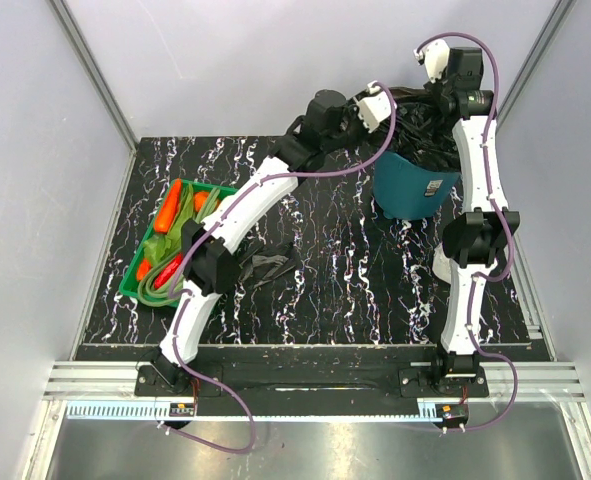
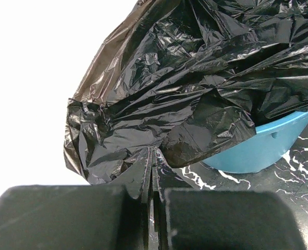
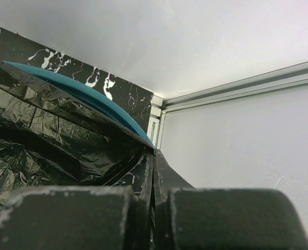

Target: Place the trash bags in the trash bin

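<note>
Film of the trash bag [image 2: 195, 88] is pinched in the left gripper [image 2: 152, 169] and the right gripper [image 3: 153, 174]. It drapes over the trash bin [image 1: 413, 192] near the far right corner of the table [image 1: 355, 300].

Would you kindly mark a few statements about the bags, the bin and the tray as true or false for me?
1. The left gripper and the right gripper both pinch the big black bag. True.
2. The bin lies on its side. False: it stands upright.
3. A small dark bundle lies on the table, outside the bin. True.
4. The green tray is empty. False: it holds carrots and greens.
</note>
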Robot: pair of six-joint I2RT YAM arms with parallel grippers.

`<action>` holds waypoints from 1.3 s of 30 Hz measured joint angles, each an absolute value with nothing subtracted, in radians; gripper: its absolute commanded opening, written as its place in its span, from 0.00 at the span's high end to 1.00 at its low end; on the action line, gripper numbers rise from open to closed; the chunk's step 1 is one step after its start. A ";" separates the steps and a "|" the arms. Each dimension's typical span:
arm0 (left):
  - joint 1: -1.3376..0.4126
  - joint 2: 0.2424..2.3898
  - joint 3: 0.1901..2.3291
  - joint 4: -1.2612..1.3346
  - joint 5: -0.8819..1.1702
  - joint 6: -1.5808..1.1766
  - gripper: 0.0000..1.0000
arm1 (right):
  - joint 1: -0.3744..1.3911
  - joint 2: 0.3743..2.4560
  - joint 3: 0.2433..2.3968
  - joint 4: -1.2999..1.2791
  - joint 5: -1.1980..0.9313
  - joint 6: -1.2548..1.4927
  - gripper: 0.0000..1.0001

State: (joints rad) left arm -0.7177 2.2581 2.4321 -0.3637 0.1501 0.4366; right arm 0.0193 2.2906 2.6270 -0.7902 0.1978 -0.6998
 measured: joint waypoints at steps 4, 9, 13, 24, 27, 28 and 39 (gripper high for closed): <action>-0.718 2.259 2.432 -0.363 0.159 0.437 1.00 | 0.017 2.291 2.628 -0.775 0.202 -0.712 1.00; -0.718 2.259 2.436 -0.371 0.220 0.436 0.54 | 0.014 2.291 2.637 -0.770 0.216 -0.725 1.00; -0.718 2.260 2.461 -0.416 0.324 0.463 0.22 | -0.004 2.290 2.643 -0.761 0.216 -0.727 1.00; -0.713 2.260 2.468 -0.442 0.555 0.635 0.12 | -0.035 2.290 2.640 -0.760 0.199 -0.727 1.00; -0.708 2.260 2.468 -0.425 0.631 0.667 0.15 | -0.033 2.290 2.629 -0.760 0.173 -0.719 1.00; -0.708 2.260 2.468 -0.414 0.654 0.673 0.16 | -0.033 2.290 2.623 -0.760 0.165 -0.717 1.00; -0.728 2.325 2.468 -0.190 0.850 0.683 0.22 | -0.033 2.290 2.608 -0.786 0.134 -0.691 1.00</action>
State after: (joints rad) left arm -0.7280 2.3249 2.4680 -0.1902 0.8505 0.6830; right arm -0.0326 2.2902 2.6080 -0.7856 0.1341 -0.6910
